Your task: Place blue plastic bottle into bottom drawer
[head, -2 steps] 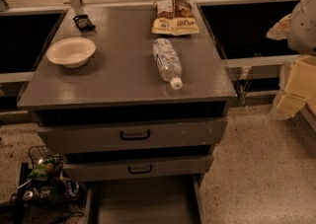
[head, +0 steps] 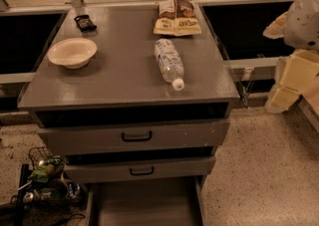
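Grey bottom drawer [head: 144, 204] is open, nearest us. Blue plastic bottle [head: 168, 60] lies on its side on the desk [head: 114, 83], cap toward us, ungrasped. Pincer [head: 294, 78] hangs off the desk's right side; it's open. We judge reach comes next: move left over the bottle.

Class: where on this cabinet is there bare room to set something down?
Free: on the cabinet top, the middle between bowl and bottle and the front strip; also the bottom drawer floor. Crowded: the back edge by the snack bag. The end effector is off the right side.
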Motion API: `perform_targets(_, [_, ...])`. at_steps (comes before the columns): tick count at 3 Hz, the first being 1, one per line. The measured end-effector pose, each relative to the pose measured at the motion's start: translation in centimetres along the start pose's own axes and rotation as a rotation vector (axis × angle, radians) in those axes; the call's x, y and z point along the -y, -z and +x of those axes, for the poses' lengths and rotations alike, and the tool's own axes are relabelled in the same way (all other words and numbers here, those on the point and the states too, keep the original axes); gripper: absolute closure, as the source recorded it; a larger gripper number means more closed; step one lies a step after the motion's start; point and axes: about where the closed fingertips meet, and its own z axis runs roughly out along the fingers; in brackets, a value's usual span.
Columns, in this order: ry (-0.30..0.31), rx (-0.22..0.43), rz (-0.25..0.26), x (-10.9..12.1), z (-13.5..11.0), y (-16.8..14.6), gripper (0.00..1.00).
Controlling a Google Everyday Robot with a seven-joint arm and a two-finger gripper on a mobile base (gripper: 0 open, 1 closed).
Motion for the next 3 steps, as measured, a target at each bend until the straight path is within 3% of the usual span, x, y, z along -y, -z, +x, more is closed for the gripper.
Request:
perform_targets(1, [-0.011, 0.063, -0.03, 2.7, -0.5, -1.7, 0.0])
perform_targets(3, [0.029, 0.138, -0.08, 8.1, -1.6, -4.8, 0.0])
